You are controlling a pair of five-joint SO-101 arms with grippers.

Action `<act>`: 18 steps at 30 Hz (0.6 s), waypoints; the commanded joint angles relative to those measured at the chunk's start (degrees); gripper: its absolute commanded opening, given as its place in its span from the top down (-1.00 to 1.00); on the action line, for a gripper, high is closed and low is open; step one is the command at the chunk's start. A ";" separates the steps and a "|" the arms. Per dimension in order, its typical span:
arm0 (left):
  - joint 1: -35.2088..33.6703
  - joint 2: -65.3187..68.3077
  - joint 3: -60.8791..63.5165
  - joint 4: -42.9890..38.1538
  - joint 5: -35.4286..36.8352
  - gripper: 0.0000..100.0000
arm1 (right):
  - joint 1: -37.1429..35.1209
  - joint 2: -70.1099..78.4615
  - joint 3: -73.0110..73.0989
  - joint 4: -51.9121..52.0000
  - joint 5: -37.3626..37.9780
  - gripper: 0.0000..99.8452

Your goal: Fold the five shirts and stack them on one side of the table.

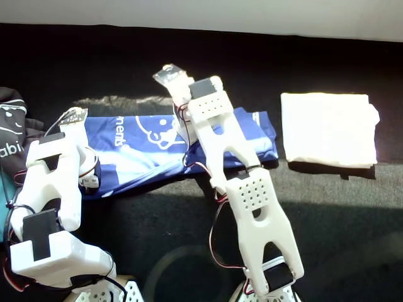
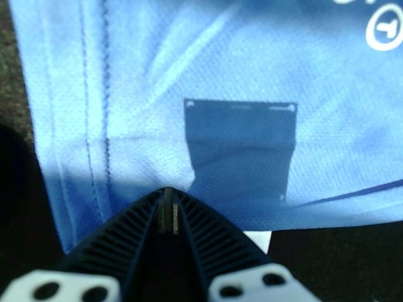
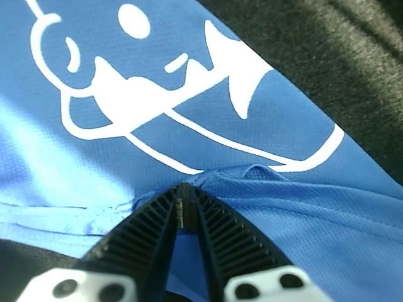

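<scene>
A blue shirt [image 1: 145, 148] with a white cartoon print lies spread across the black table [image 1: 352, 214], partly folded lengthwise. My left gripper [image 2: 167, 206] is shut at the shirt's hemmed edge [image 2: 94, 126], at the shirt's left end in the high view [image 1: 75, 126]. My right gripper [image 3: 182, 198] is shut on a puckered fold of the blue shirt [image 3: 264, 207] just beside the white print, near the shirt's near edge in the high view [image 1: 179, 104]. A folded white shirt [image 1: 327, 129] lies flat at the right side of the table.
A heap of dark shirts [image 1: 12, 126] with white print sits at the table's left edge, with a bit of teal cloth [image 1: 3, 189] below it. Both arm bases stand at the near edge. Bare black table shows between the blue and white shirts.
</scene>
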 commanded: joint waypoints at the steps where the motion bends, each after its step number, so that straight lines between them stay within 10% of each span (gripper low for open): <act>1: -0.31 0.31 0.04 -1.93 -0.18 0.98 | 0.04 0.40 -3.47 -1.10 -0.35 0.99; 18: -0.40 -7.16 -3.30 5.54 -0.09 0.98 | 5.93 -8.04 -30.29 9.36 -0.53 0.99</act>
